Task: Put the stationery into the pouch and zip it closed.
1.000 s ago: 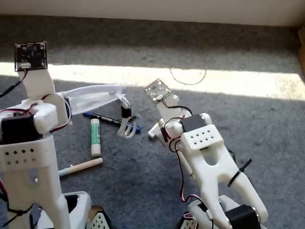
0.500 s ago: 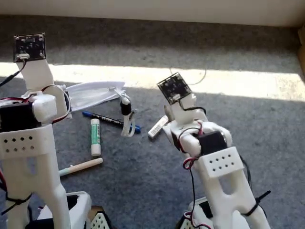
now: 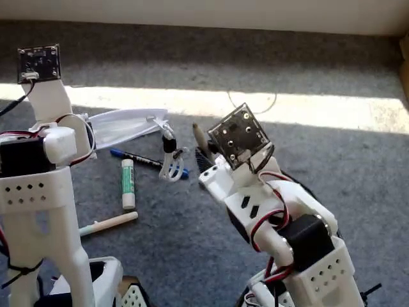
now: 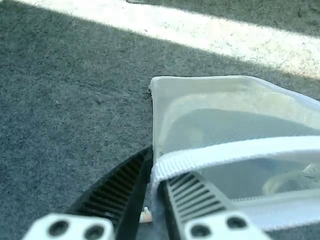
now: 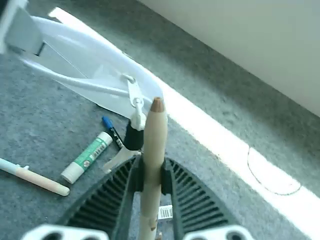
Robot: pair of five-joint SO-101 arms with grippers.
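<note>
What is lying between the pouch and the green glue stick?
A blue pen lies between the pouch and the glue stick, seen in the high view.

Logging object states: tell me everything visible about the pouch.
The pouch is translucent white mesh-like fabric with a woven white zip band along its mouth, which looks open. The left hand is shut on that band at one end. At the other end a zip pull with a black-and-white loop hangs beside the blue pen.
</note>
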